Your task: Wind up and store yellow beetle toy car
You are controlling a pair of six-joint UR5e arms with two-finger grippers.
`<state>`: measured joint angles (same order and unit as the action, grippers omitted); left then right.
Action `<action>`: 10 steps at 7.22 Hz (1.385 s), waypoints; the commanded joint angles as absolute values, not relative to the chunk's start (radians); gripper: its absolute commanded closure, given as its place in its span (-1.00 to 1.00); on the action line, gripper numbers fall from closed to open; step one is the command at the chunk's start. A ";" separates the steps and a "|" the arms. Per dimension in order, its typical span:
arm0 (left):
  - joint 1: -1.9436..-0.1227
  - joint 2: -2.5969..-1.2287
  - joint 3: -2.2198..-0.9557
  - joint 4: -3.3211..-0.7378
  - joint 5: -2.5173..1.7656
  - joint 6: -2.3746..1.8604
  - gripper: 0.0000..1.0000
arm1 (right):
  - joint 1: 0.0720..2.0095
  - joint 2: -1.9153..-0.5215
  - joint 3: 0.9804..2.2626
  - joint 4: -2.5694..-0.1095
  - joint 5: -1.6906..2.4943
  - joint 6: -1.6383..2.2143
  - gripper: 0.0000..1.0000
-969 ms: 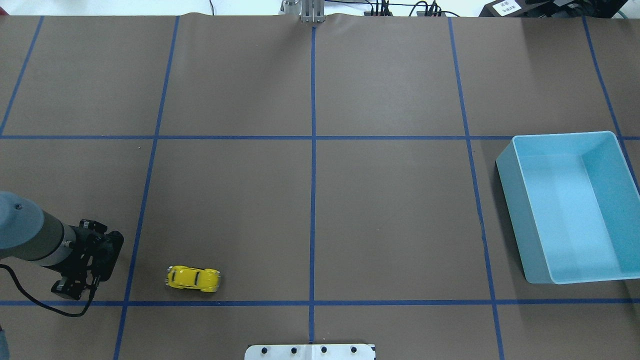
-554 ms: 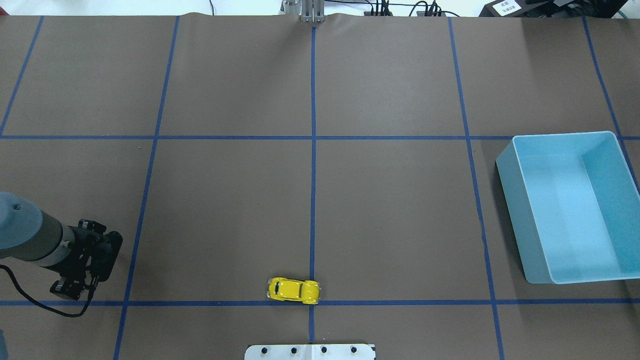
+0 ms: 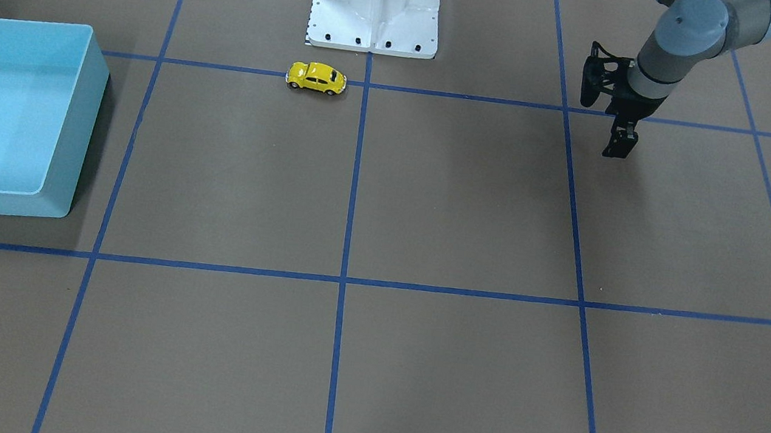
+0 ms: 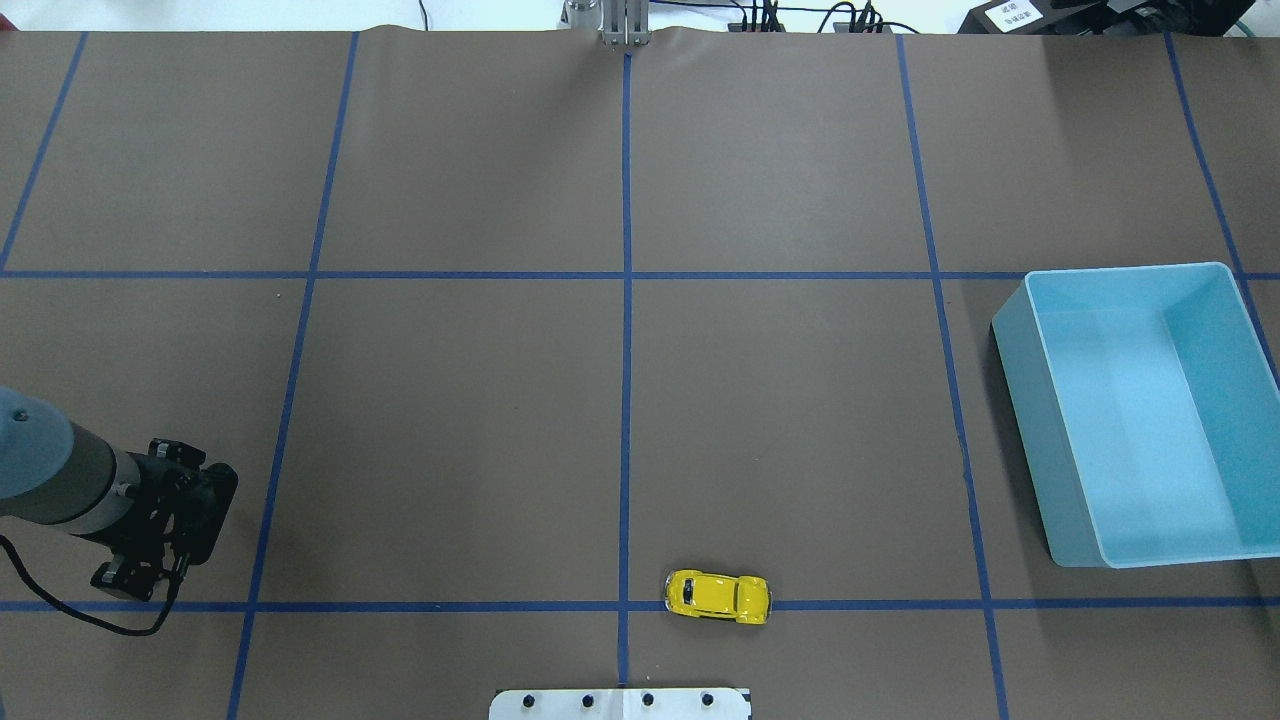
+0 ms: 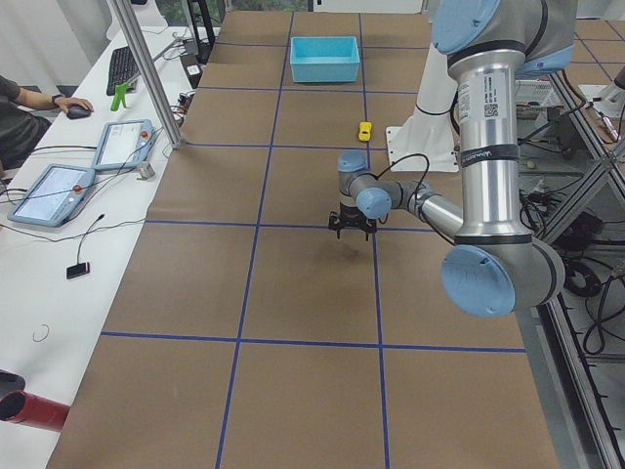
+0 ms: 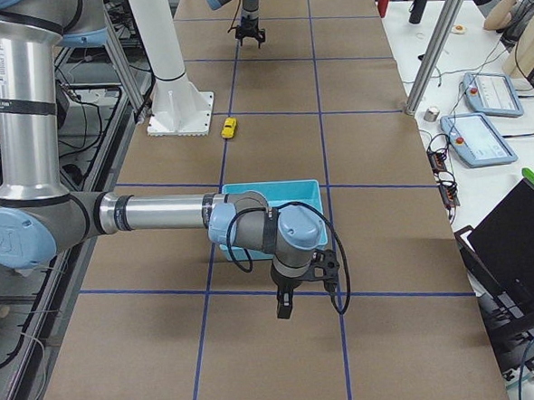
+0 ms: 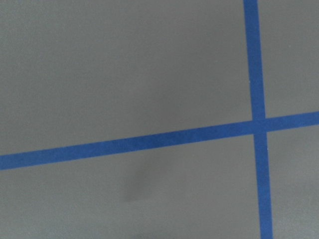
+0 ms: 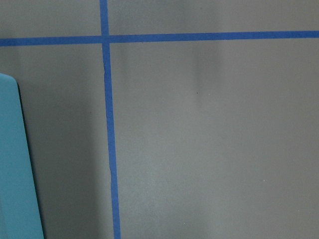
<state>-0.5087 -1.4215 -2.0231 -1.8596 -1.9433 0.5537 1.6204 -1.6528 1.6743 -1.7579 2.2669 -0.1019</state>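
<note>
The yellow beetle toy car (image 4: 718, 596) stands free on the brown table, on the front blue tape line just right of the centre line. It also shows in the front view (image 3: 316, 78) and both side views (image 5: 365, 131) (image 6: 230, 127). My left gripper (image 4: 140, 576) hangs far to the car's left, empty, its fingers spread open (image 3: 618, 149). My right gripper (image 6: 283, 306) shows only in the right side view, beside the light blue bin (image 4: 1022, 420); it is open.
The light blue bin (image 3: 73, 131) is empty at the table's right edge; its wall shows in the right wrist view (image 8: 15, 164). The white robot base plate (image 4: 620, 704) sits just in front of the car. Blue tape lines grid the table.
The car has rolled to the right along the front tape line, from near my left gripper across the centre line. My left gripper has drawn back slightly to the left.
</note>
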 commanded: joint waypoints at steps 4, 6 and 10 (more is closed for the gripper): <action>-0.688 -1.381 -2.065 -1.845 -1.998 0.436 -1.00 | 1.588 -1.618 1.858 -1.761 2.302 -0.106 -0.98; -0.884 -1.359 -2.048 -1.844 -2.208 0.433 -1.00 | 1.498 -1.618 1.983 -1.761 2.331 -0.106 -0.98; -1.300 -1.338 -1.882 -1.687 -2.377 0.433 -1.00 | 1.440 -1.577 2.014 -1.608 2.589 -0.106 -0.98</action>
